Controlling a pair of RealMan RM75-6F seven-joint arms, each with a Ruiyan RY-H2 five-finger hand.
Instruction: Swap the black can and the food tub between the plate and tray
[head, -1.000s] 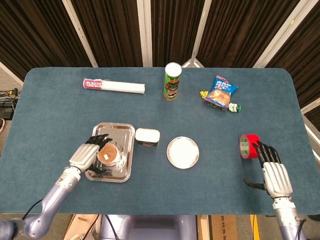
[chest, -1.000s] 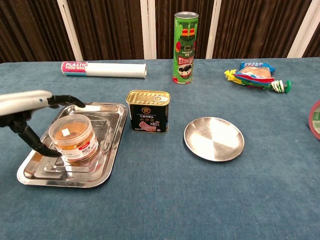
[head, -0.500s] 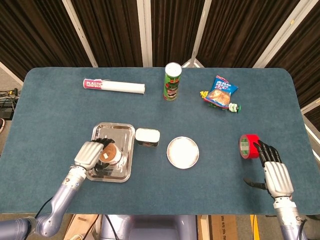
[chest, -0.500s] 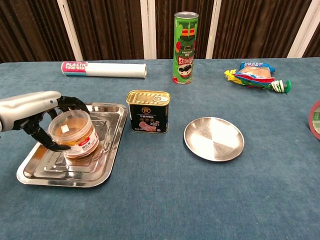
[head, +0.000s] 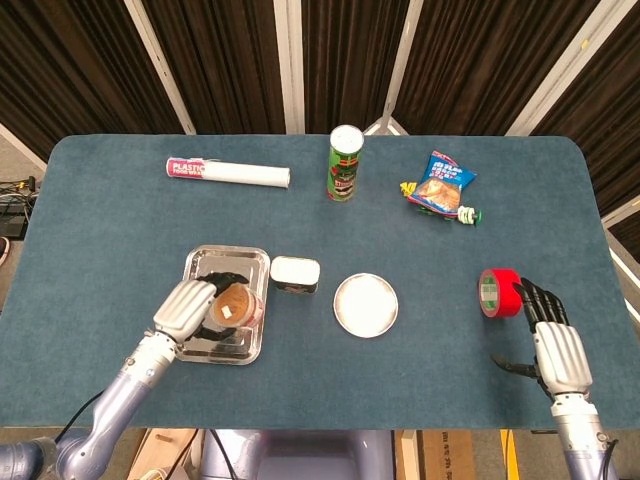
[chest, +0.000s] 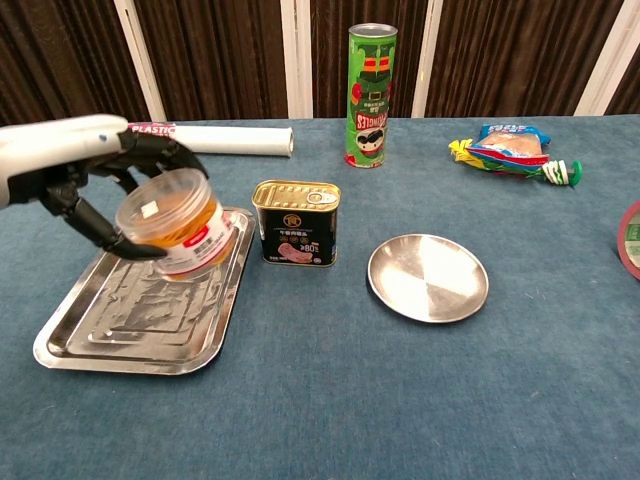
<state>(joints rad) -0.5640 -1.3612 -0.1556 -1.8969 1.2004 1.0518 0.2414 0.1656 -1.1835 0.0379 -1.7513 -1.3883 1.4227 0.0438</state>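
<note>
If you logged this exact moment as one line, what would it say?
left hand: holds food tub tilted above tray | right hand: idle beside red tape | black can: on table | plate: empty

head: high, looking down | chest: low, near, level | shared: tray (head: 222, 262) (chest: 70, 345)

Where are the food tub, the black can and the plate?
food tub (chest: 178, 222), chest view, its clear side wall
black can (chest: 295, 232), chest view, front label
plate (chest: 428, 277), chest view, bare middle
</note>
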